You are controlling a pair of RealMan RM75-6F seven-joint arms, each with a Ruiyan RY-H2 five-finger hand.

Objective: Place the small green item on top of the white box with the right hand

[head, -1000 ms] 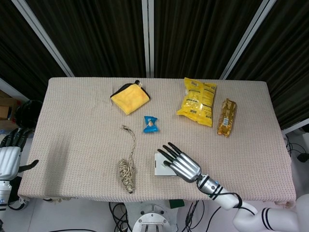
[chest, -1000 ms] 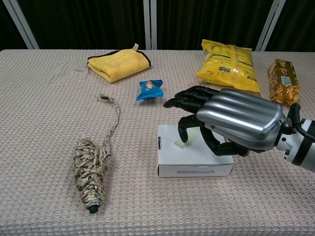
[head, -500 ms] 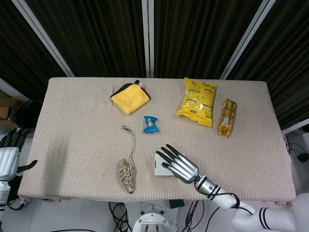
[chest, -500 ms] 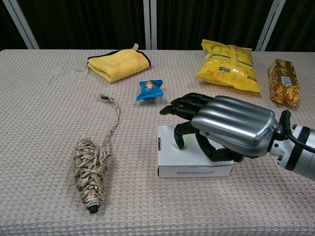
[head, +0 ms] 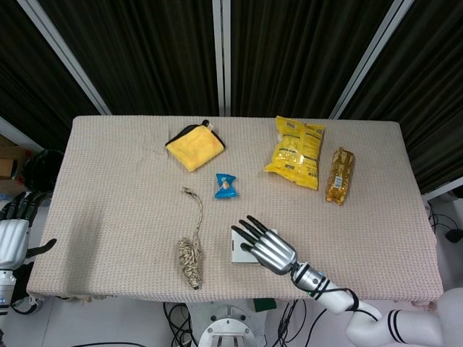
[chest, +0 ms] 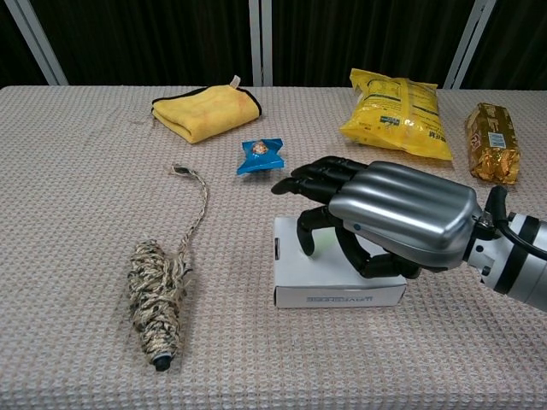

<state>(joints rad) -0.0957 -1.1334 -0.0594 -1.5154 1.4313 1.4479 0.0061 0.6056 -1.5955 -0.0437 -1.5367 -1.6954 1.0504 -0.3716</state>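
A: Light even, bright, from overhead. Soft shadow under right hand (chest: 389, 218) on white box (chest: 338, 278); glare streaks on its metal back.

B: Focus sharp in both views. Backdrop behind hand near black. Head view: left of hand, table (head: 108, 195) edge slightly dimmer. Chest view bends far edge a bit.

Right hand (chest: 389, 218) hung over the white box (chest: 329, 278), covering most of its top. Twine bundle (chest: 158, 299) sat well left, blue packet (chest: 261, 155) just behind. Open cloth lay between box and twine, and along the front edge.
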